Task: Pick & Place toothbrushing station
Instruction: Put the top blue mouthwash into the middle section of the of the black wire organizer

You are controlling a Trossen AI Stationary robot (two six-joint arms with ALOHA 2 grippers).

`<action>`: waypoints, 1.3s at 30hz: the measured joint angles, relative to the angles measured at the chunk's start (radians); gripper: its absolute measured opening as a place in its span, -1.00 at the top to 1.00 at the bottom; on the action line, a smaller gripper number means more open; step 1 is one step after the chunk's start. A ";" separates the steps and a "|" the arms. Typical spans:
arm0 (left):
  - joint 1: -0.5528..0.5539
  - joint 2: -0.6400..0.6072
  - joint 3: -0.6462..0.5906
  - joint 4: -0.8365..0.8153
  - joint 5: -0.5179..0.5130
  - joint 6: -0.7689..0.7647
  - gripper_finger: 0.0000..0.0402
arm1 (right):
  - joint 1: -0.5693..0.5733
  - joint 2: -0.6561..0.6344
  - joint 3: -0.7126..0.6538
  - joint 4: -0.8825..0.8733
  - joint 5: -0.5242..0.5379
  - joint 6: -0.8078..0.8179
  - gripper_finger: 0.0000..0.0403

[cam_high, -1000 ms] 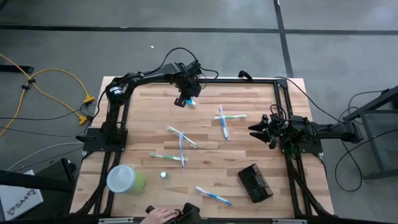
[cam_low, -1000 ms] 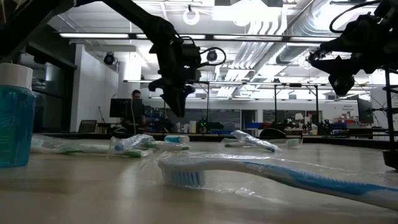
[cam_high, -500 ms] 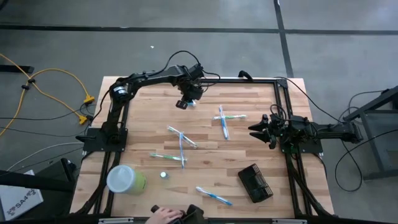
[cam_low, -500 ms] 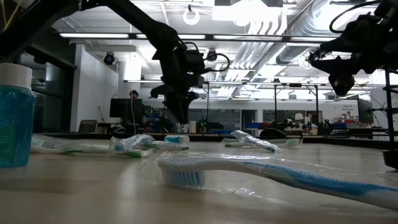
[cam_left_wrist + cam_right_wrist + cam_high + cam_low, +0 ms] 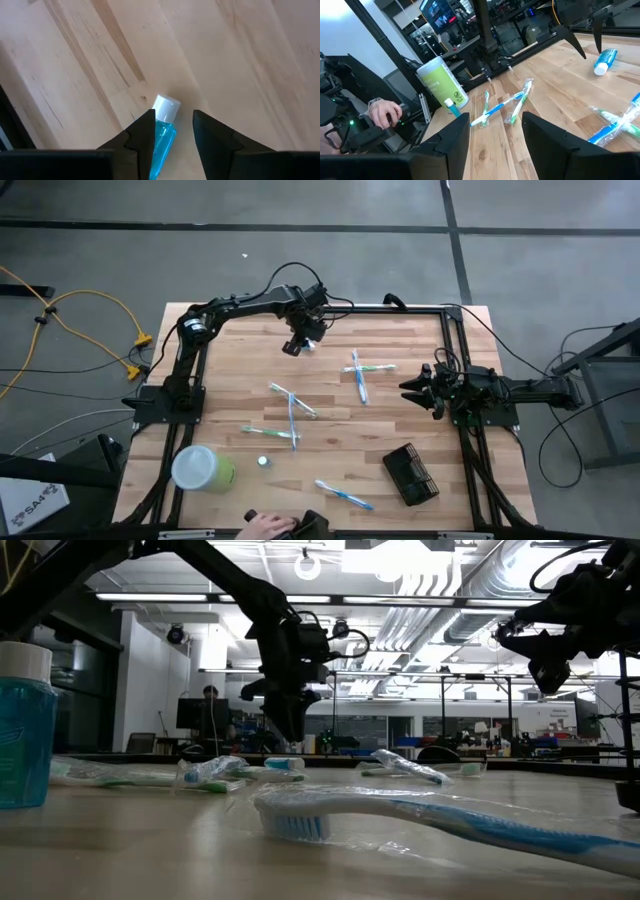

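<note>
The toothbrushing station (image 5: pixel 410 474) lies near the table's (image 5: pixel 400 420) front right corner, long axis slanting toward it, nearer the spread, empty right gripper (image 5: pixel 408 389) at the right edge than the left gripper (image 5: pixel 297 347), parted over a mouthwash bottle (image 5: pixel 163 134) at the far edge.

No lettering on the table can be read.

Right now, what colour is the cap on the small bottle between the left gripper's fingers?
White, on a clear blue bottle; the left wrist view shows it best.
</note>
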 joint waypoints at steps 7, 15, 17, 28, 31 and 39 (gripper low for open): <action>-0.017 0.000 0.000 -0.034 0.033 0.057 0.36 | 0.000 0.000 0.000 0.000 0.000 0.000 0.14; -0.034 0.000 0.000 -0.026 -0.073 0.076 0.36 | 0.000 0.000 0.000 0.000 0.000 0.000 0.14; -0.034 0.000 0.000 -0.026 -0.090 0.070 0.36 | 0.000 0.000 0.000 0.000 0.000 0.000 0.14; -0.063 0.042 0.000 -0.013 -0.195 0.049 0.36 | 0.000 0.000 0.000 0.000 0.000 0.000 0.14; -0.091 0.047 0.000 -0.013 -0.248 0.048 0.36 | 0.000 0.000 0.000 0.001 0.000 0.000 0.14; -0.169 0.047 0.000 0.005 -0.358 0.043 0.36 | 0.000 0.000 0.000 0.001 0.000 0.000 0.14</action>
